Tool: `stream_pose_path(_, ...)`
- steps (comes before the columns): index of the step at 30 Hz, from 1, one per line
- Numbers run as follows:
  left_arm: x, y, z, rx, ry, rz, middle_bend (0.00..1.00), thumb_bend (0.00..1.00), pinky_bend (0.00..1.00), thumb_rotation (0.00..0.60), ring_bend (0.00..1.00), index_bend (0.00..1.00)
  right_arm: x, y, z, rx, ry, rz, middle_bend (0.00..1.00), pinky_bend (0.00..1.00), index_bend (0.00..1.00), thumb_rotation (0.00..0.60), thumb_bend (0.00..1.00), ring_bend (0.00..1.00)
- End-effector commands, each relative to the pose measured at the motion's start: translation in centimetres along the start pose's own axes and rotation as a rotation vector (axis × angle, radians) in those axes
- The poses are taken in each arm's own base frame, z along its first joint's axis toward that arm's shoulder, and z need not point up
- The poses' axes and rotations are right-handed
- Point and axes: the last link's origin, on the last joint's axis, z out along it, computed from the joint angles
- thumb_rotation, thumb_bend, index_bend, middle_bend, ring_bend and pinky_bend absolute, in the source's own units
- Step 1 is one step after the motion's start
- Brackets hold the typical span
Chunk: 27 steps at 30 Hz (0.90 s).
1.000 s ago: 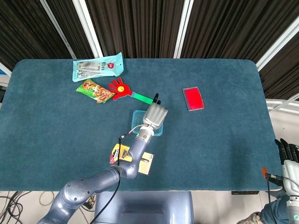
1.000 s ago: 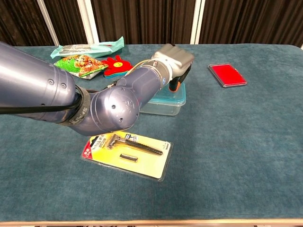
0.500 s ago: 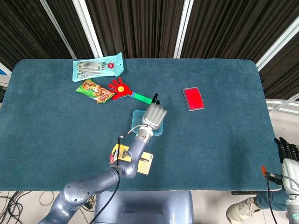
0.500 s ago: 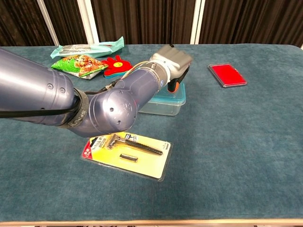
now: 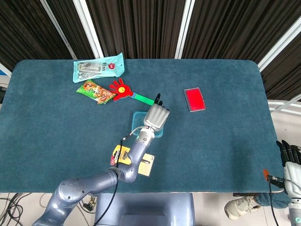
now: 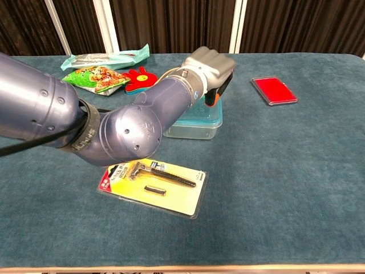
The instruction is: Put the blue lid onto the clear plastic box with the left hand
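The clear plastic box (image 6: 198, 127) stands mid-table with the blue lid (image 6: 206, 115) lying flat on top of it. From the head camera only the box's left edge (image 5: 138, 122) shows beside my left hand (image 5: 156, 116). That left hand (image 6: 210, 64) hovers just over the box's far end, fingers angled down past the lid, and I see nothing held in it. My left forearm (image 6: 142, 111) hides the box's near left corner. At the lower right edge of the head view hangs my right hand (image 5: 290, 160), off the table, fingers apart and empty.
A yellow razor pack (image 6: 154, 180) lies near the front edge, partly under my left arm. A red hand-shaped clapper (image 5: 120, 87) with a green handle and two snack packets (image 5: 95, 91) (image 5: 99, 67) lie at the back left. A red card (image 5: 194, 99) lies to the right.
My left hand has lifted a little above the lid and box, which stay put. The right hand has stayed still at the frame edge.
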Motion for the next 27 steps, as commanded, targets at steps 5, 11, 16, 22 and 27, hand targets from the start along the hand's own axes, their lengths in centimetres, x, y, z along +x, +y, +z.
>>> stream_pose_path(5, 2.1, -1.2, -1.3, -0.005, 0.053, -0.011, 0.5, 0.51, 0.04, 0.6, 0.23, 0.67, 0.0, 0.0, 0.1, 0.002, 0.003, -0.002, 0.01, 0.0, 0.0, 0.6, 0.34, 0.0)
stream_pose_path(11, 1.8, -2.9, -3.2, -0.018, 0.038, -0.001, 0.5, 0.51, 0.04, 0.6, 0.23, 0.68, 0.2, -0.1, 0.2, 0.01, 0.014, -0.008, 0.01, 0.0, 0.0, 0.6, 0.34, 0.0)
stream_pose_path(16, 1.1, -4.6, -5.2, -0.025, 0.006, 0.0, 0.5, 0.51, 0.04, 0.6, 0.23, 0.68, 0.3, -0.1, 0.2, 0.042, 0.024, -0.035, 0.01, 0.0, 0.0, 0.6, 0.34, 0.0)
stream_pose_path(22, 0.1, -6.1, -6.7, -0.03, -0.034, 0.025, 0.5, 0.51, 0.04, 0.6, 0.23, 0.68, 0.7, -0.2, 0.7, 0.102, 0.04, -0.107, 0.01, 0.0, 0.0, 0.6, 0.34, 0.0)
stream_pose_path(27, -0.2, -6.3, -7.1, -0.038, -0.042, 0.021, 0.5, 0.51, 0.04, 0.6, 0.23, 0.68, 0.8, -0.3, 0.8, 0.138, 0.043, -0.148, 0.01, 0.0, 0.0, 0.6, 0.34, 0.0)
